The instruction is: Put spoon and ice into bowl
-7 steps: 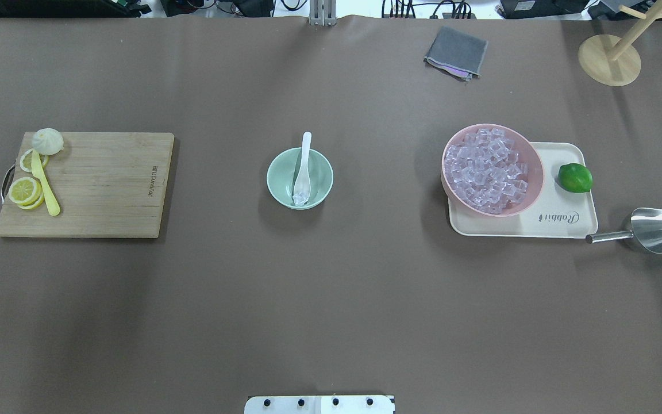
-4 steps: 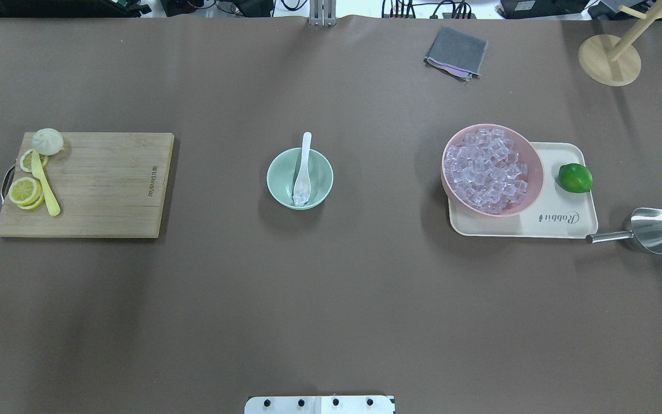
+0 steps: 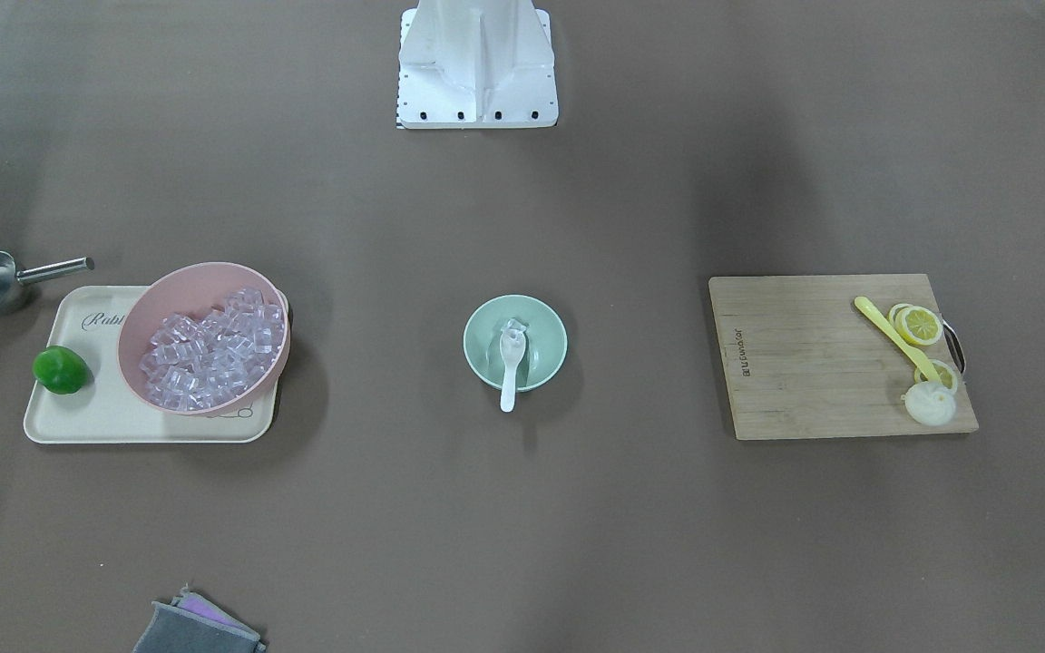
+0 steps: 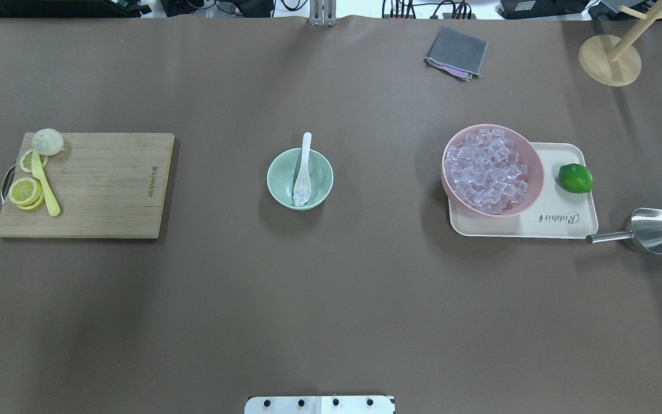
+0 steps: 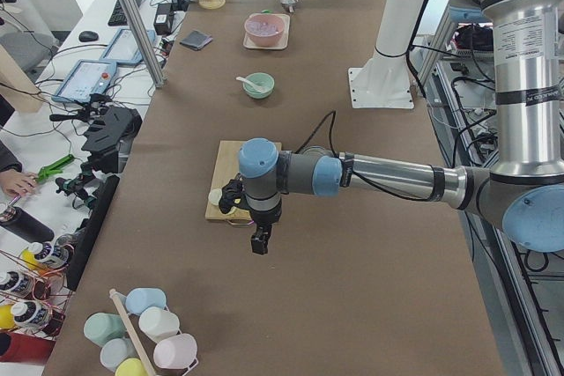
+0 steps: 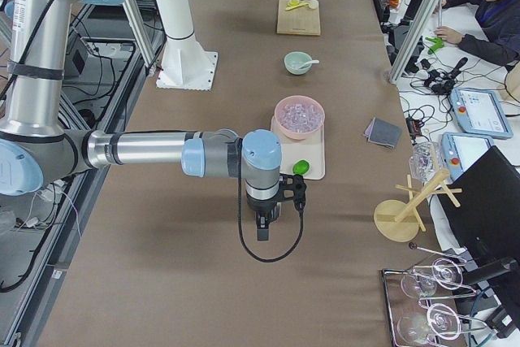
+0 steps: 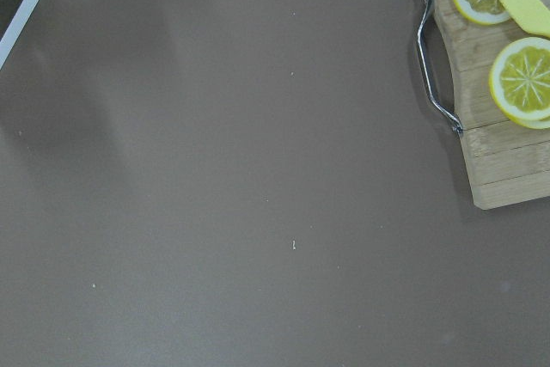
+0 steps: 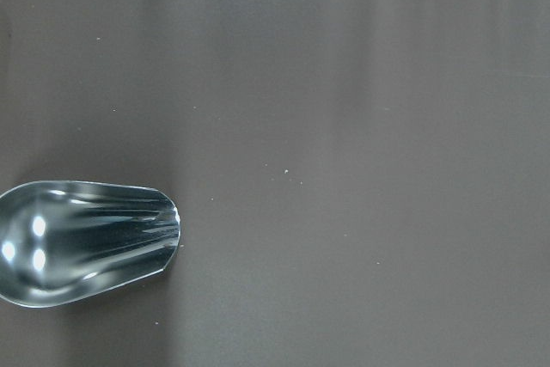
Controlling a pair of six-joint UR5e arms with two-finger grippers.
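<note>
I've got the mint bowl (image 4: pixel 281 172) in the middle of the desk (image 4: pixel 331 310). The white spoon (image 4: pixel 304 167) lies in it, head down in the basin, with the handle poking out over the rim on the side away from the robot. A clear ice cube (image 3: pixel 512 334) sits on the spoon's head, inside the mint bowl. Off to that bowl's right, the pink bowl (image 4: pixel 538 172), heaped with cubes, rests on the cream tray (image 4: pixel 566 214). Well apart on the mint bowl's left is the cutting board (image 4: pixel 101 184). My left pincer (image 5: pixel 258 242) hangs over the desk beyond that board, far from the mint bowl. My right pincer (image 6: pixel 262 230) hangs past the tray. Clenched or released, I can't tell for either from these side views.
</note>
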